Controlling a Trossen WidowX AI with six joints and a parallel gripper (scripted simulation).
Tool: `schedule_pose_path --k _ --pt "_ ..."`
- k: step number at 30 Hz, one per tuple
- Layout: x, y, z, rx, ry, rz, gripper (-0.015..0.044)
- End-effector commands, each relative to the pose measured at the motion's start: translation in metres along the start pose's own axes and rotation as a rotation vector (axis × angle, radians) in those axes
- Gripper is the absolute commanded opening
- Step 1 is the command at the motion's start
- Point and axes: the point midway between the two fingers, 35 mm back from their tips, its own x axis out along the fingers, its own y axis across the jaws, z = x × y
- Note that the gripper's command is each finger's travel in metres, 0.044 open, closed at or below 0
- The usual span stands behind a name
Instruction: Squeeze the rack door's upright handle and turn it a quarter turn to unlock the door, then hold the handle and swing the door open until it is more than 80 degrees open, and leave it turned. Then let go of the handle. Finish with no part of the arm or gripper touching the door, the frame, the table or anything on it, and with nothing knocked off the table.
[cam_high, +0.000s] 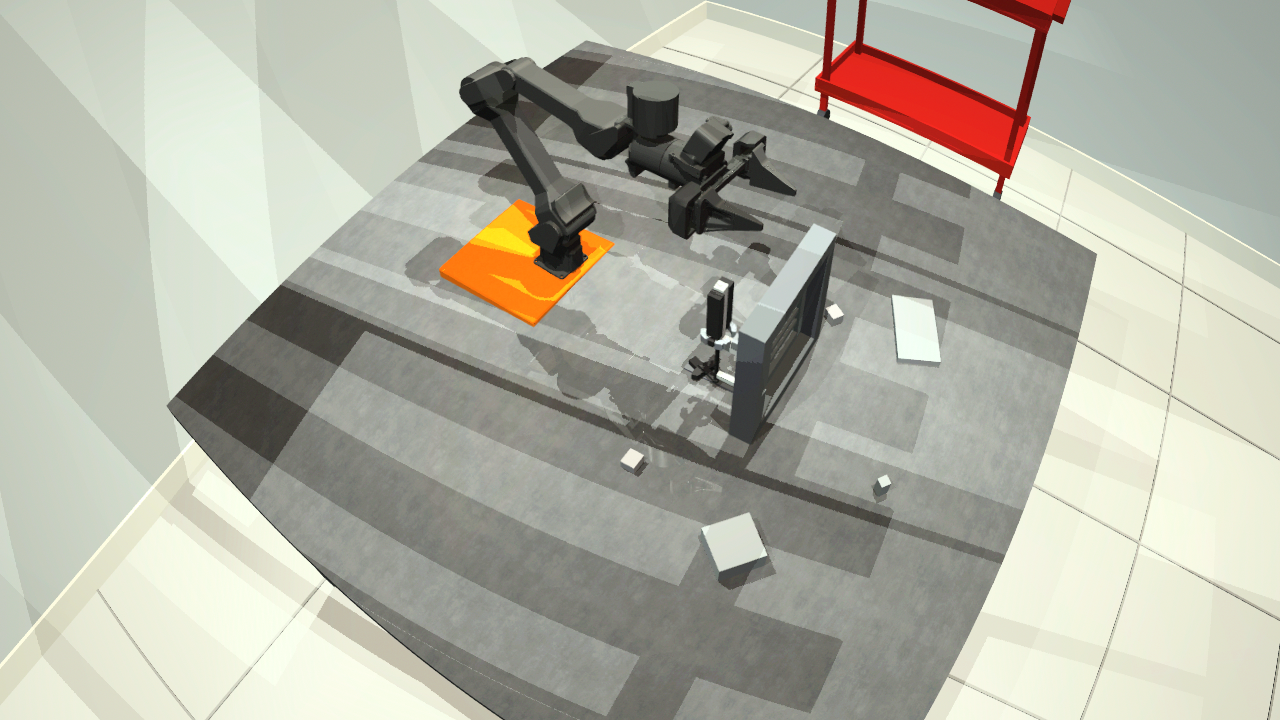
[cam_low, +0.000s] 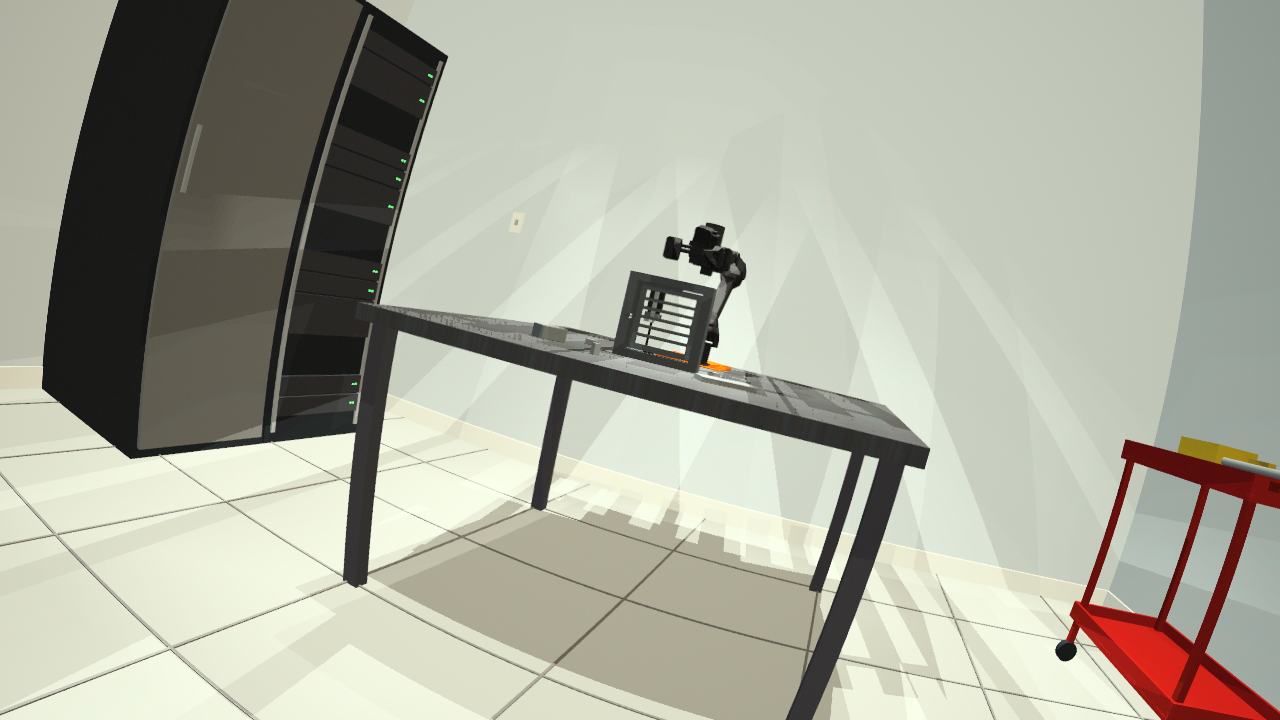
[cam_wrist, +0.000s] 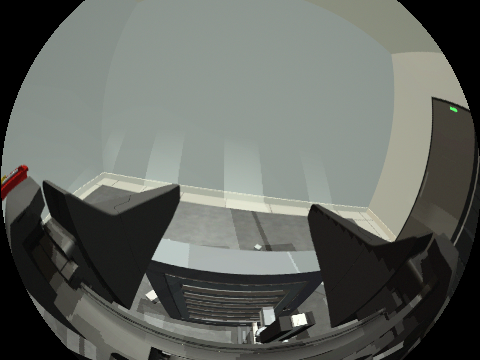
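Note:
The grey frame (cam_high: 792, 277) (cam_low: 700, 333) (cam_wrist: 235, 262) stands upright on the table. Its slatted door (cam_wrist: 225, 301) looks closed in it. The black handle (cam_high: 716, 313) (cam_wrist: 282, 329), with a white top, stands upright on the arm's side of the door; white brackets join it to the door. My gripper (cam_high: 777, 209) (cam_wrist: 247, 202) is open with nothing between its fingers. It hangs above and short of the frame, higher than the handle and touching neither. In the exterior view it shows small above the frame, its fingertips unclear. How far the handle is turned is hard to tell.
A small pale cube (cam_high: 631, 460) and a pale box (cam_high: 734, 544) lie toward the near side. Another cube (cam_high: 834, 313), a tiny cube (cam_high: 883, 482) and a flat white plate (cam_high: 916, 331) lie beyond the frame. The arm's base is on an orange board (cam_high: 483, 268).

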Motion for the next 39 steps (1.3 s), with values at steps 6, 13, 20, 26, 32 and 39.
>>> schedule_pose_path --k 6,13,20,26,32,39 --pt "0.010 -0.005 -0.004 -0.021 0.085 -0.010 0.0296" --pt "0.021 -0.012 -0.010 -0.050 0.218 -0.023 0.0296" --pt "0.030 -0.020 -0.017 -0.074 0.351 -0.030 0.0296" --pt "0.034 -0.028 -0.023 -0.089 0.465 -0.033 0.0296" --pt "0.036 -0.035 -0.028 -0.099 0.579 -0.032 0.0296" --pt "0.035 -0.042 -0.035 -0.106 0.711 -0.026 0.0296"
